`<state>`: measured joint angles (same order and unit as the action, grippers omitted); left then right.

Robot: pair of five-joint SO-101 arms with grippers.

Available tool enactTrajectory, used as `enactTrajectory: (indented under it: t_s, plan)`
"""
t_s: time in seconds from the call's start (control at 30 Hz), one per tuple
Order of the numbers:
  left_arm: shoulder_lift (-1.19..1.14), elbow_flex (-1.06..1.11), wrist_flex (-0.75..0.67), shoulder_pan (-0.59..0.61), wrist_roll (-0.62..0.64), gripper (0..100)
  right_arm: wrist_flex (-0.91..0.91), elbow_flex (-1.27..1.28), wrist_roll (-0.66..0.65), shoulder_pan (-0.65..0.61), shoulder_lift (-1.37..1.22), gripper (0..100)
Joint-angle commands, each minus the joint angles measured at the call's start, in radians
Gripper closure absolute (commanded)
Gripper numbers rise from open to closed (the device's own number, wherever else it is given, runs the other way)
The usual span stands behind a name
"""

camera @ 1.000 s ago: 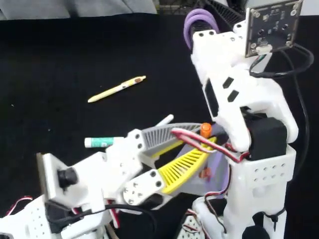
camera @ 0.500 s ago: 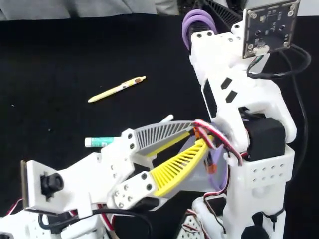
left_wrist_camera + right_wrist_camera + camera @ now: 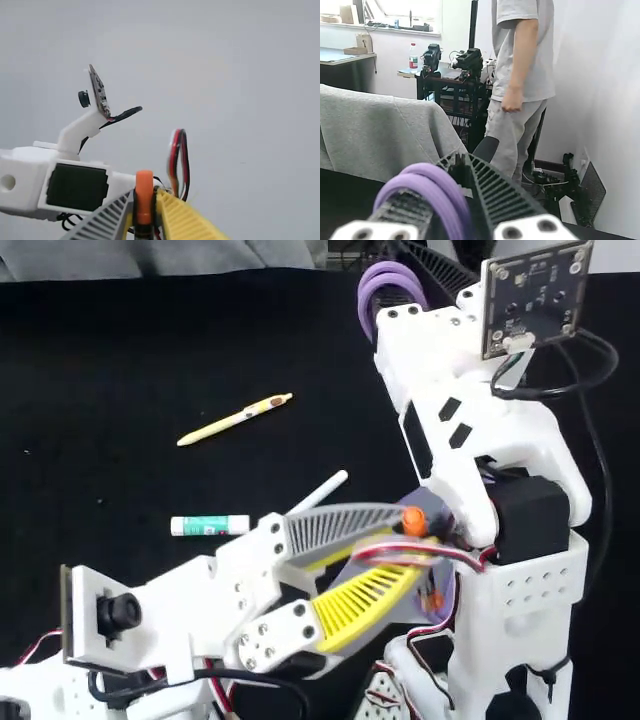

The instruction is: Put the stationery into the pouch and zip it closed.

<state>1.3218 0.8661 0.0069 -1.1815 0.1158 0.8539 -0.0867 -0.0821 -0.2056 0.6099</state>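
My left gripper, with one grey and one yellow finger, is shut on an orange-capped marker high up by the lavender pouch, which hangs partly hidden by the right arm. In the left wrist view the marker stands clamped in that gripper. A yellow pen, a green-and-white glue stick and a white pen lie on the black table. My right gripper is raised high at the back, its dark fingers together and the pouch's purple strap looped round one.
The right arm's white body and red cables crowd the pouch. The black tabletop stretches to the left and back. A grey cloth hangs behind the table.
My left arm has shifted and its gripper has dropped a little with the marker, so more of the white pen shows. The right arm has leaned slightly left.
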Motion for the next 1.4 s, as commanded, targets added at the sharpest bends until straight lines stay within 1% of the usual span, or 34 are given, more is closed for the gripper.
enactTrajectory:
  t_s: [0.0,0.07,0.13,0.33,0.5,0.57,0.63,0.7,0.8,0.87,0.97,1.07,1.17,1.23,1.37]
  plan:
    - [0.012,0.010,-0.020,-0.061,0.000,97,-0.025,-0.015,0.002,0.028,0.005,98.8]
    - [0.023,0.033,-0.031,-0.062,-0.002,97,-0.025,-0.021,0.003,0.043,0.005,98.8]
    - [0.034,0.084,-0.081,-0.058,-0.011,97,-0.018,-0.030,0.003,0.044,0.005,98.8]
    - [0.029,0.257,-0.308,0.025,-0.012,97,-0.018,-0.030,0.003,0.048,0.005,98.8]
    - [0.038,0.269,-0.325,0.042,-0.012,97,-0.018,-0.035,0.003,0.049,0.005,98.8]
    - [0.040,0.274,-0.319,0.042,-0.048,97,-0.018,-0.031,0.003,0.044,0.005,98.8]
    - [0.041,0.266,-0.278,0.041,-0.130,97,-0.021,-0.033,0.003,0.044,0.005,98.8]
    - [0.058,0.265,-0.245,0.054,-0.178,97,-0.037,-0.045,-0.002,0.044,0.005,98.8]
    - [0.153,0.272,-0.187,0.130,-0.186,97,-0.074,-0.110,-0.008,0.046,-0.010,98.8]
    - [0.229,0.269,-0.106,0.185,-0.186,97,-0.069,-0.179,-0.029,0.046,-0.028,98.8]
    - [0.359,0.268,0.028,0.268,-0.186,97,-0.002,-0.318,-0.098,0.044,-0.081,98.8]
    - [0.512,0.275,0.147,0.348,-0.186,97,0.107,-0.473,-0.130,0.029,-0.168,98.8]
    - [0.500,0.206,0.238,0.446,-0.184,97,0.224,-0.616,-0.147,0.009,-0.272,98.8]
    - [0.502,0.171,0.264,0.533,-0.138,97,0.288,-0.696,-0.143,-0.015,-0.334,98.8]
    - [0.506,0.094,0.250,0.728,0.034,97,0.362,-0.814,-0.141,-0.048,-0.437,98.8]
